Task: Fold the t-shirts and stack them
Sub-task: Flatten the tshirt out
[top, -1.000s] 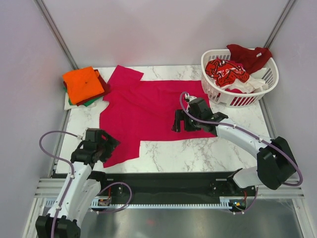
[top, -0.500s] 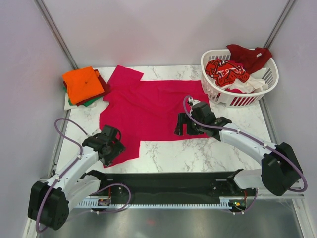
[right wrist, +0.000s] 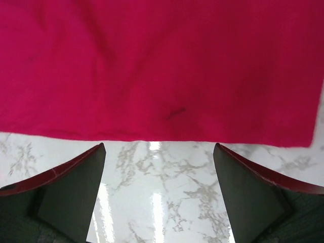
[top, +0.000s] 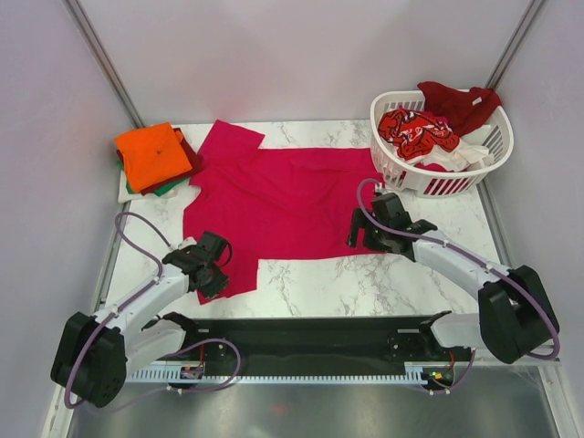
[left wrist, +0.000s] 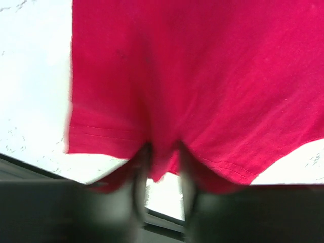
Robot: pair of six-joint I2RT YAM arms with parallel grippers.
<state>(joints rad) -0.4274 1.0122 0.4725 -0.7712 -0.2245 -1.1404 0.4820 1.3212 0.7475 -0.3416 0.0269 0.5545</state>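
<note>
At lower left, the left hand (left wrist: 162, 154) now clamps the sleeve hem of the magenta shirt (top: 274, 201). The right hand (right wrist: 159, 147), shifted rightward, hovers apart at the bottom hem, so the fold is likely next.

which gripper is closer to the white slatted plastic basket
Right. The right gripper sits just in front of the white slatted plastic basket; the left gripper is far across, at the magenta-red cloth t-shirt's near-left corner.

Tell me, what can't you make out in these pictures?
- Left wrist view: left gripper is blurred at the hem of the magenta shirt; grip unclear.
- Top view: orange shirt hides most of the pile beneath.
- Top view: basket: clothes on top bury whatever lies below.
</note>
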